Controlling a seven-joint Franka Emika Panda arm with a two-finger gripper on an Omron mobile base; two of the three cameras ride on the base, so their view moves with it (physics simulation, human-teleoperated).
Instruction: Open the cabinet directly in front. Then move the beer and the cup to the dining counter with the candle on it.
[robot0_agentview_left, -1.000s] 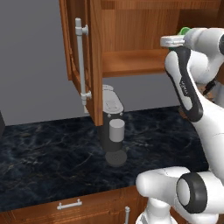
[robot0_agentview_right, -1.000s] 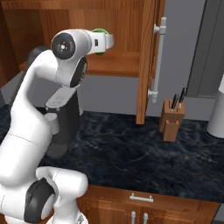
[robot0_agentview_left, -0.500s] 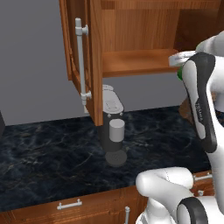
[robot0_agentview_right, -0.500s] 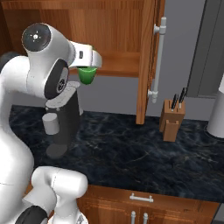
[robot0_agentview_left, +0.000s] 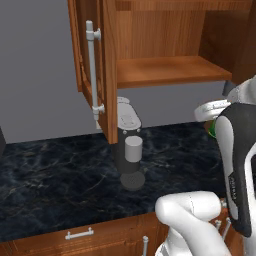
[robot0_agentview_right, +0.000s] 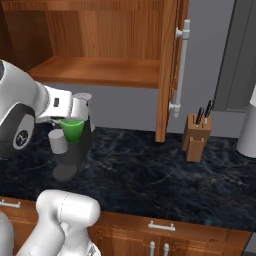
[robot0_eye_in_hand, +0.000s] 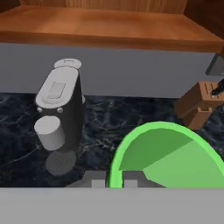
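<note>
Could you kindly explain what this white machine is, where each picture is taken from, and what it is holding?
It is a white robot arm on a driving base in a simulated kitchen. Two cameras ride on the base, one on each side behind the arm; the third sits on its hand. The two-finger gripper is shut on the rim of a bright green tapered cup. Above stands the reddish-brown wooden wall cabinet, doors open, its visible shelf bare. On the black marbled counter sit a dark coffee machine with a grey spout and a wooden knife block.
</note>
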